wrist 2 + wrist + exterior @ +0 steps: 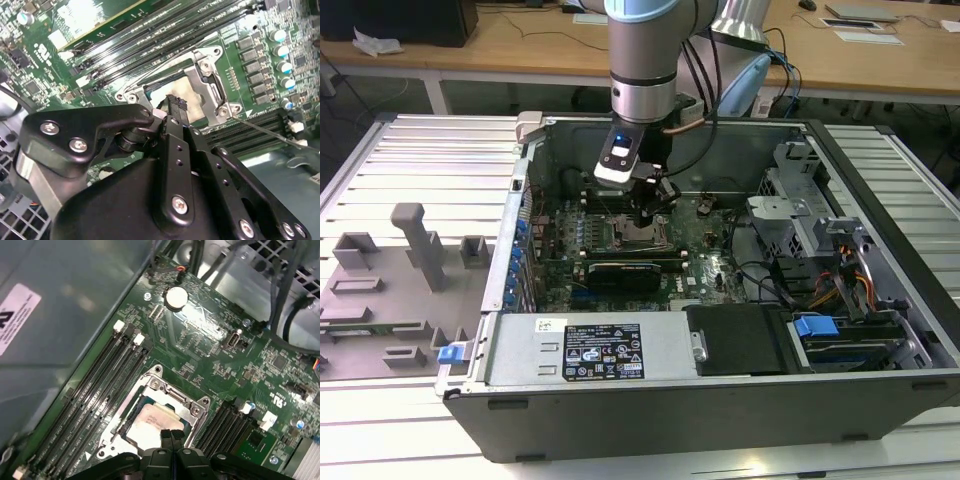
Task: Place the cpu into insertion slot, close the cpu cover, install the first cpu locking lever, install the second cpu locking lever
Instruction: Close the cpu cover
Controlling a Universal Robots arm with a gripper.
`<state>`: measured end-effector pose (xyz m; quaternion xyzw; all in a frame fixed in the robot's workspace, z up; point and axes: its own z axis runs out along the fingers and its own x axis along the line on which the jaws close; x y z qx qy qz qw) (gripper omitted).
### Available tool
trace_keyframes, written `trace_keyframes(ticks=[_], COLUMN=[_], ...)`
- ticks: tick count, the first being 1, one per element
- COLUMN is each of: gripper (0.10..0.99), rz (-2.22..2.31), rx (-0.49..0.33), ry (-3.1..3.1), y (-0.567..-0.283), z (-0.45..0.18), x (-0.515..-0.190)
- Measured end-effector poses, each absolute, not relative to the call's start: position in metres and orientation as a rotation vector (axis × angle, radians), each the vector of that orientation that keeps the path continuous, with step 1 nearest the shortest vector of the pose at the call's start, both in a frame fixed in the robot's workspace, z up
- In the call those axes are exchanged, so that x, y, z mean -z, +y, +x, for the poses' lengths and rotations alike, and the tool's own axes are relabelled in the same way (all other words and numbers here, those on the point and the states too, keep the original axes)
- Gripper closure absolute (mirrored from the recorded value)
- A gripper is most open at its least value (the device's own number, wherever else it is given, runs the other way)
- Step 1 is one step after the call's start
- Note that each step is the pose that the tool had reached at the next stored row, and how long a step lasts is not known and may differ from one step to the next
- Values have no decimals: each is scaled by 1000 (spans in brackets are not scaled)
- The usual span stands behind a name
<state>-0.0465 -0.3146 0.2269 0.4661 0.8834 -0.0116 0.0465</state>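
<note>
The whole thing is set up on a ribbed metal table, with an open computer case laid flat on it. Some grey plastic fixtures are parked at the exterior view's left. Wooden desks can be seen behind, so it's an office or lab kind of room.

Inside the case, the gripper is held low over the insertion slot in the green motherboard. In both wrist views the fingers are pressed together with no gap, and nothing is pinched between them. Their tip is right above the cpu; whether it's actually touching can't be told.

The cpu is already seated in the slot, its dull silver top showing through the window of the cpu cover. The cover is framed around the chip, but whether it's fully flat can't be judged. A thin wire lever is seen sticking out sideways from the socket corner, over the black memory slots.
</note>
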Motion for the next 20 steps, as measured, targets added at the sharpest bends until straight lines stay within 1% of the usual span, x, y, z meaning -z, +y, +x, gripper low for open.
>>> trace_keyframes(ticks=[20], gripper=[980], rz=[1011], rx=[57], ry=[2857], y=[-314], z=[-47], x=[-227])
